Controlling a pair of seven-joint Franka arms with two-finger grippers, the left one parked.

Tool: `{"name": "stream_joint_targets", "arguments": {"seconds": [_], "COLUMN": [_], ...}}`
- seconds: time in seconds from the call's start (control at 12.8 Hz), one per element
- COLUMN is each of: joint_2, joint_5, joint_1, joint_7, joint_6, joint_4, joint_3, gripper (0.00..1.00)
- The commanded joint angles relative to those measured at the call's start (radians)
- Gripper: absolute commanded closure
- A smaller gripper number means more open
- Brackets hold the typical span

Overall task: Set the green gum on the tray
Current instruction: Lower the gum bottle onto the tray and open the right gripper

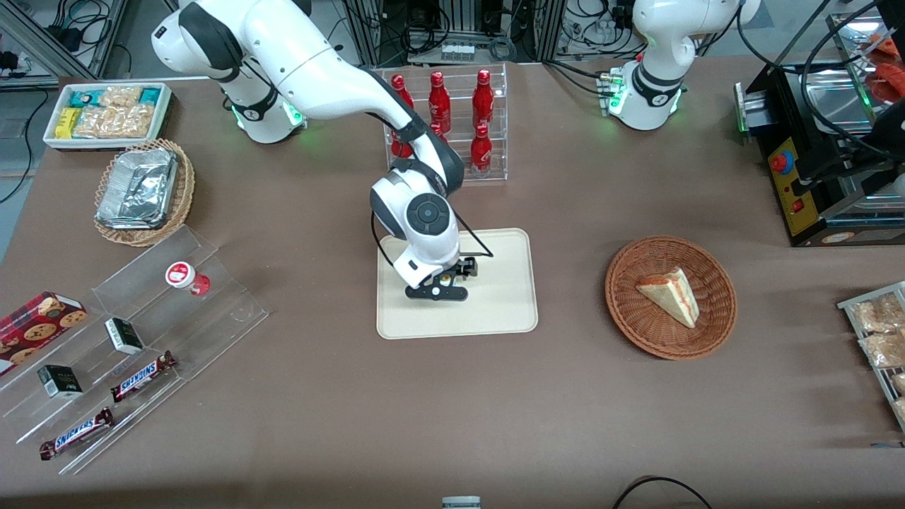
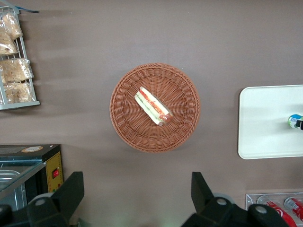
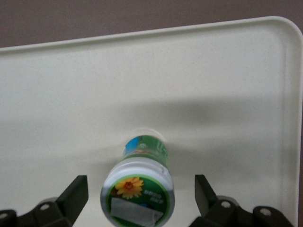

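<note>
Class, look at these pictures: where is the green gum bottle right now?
The green gum stands upright on the tray, between the open gripper's fingers without touching them; in the front view the gripper hides it.

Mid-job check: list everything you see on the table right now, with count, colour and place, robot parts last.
green gum: one, green-blue, white lid, upright on the tray
tray: one, cream, mid-table
red gum bottle: one, on the clear stepped shelf
Snickers bars: two, same shelf
dark small boxes: two, same shelf
cookie box: one, red
foil container: one, in a wicker basket
snack bin: one, white
red bottles: several, clear rack
sandwich: one, in brown basket
gripper: open, fingers either side of the gum, not touching
</note>
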Motion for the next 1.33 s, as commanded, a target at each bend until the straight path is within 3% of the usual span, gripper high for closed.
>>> {"name": "stream_joint_targets", "arguments": {"seconds": [0.0, 0.62, 1.25], "joint_2": [-0.024, -0.113, -0.251], "joint_5": [-0.015, -0.011, 0.003], "joint_1": [-0.005, -0.012, -0.192], "joint_7": [-0.005, -0.008, -0.252], "joint_6": [-0.055, -0.161, -0.412], "joint_4": [0.014, 0.013, 0.015], "joint_3": [0.003, 0.001, 0.006], "gripper": [0.0, 0.0, 0.0]}}
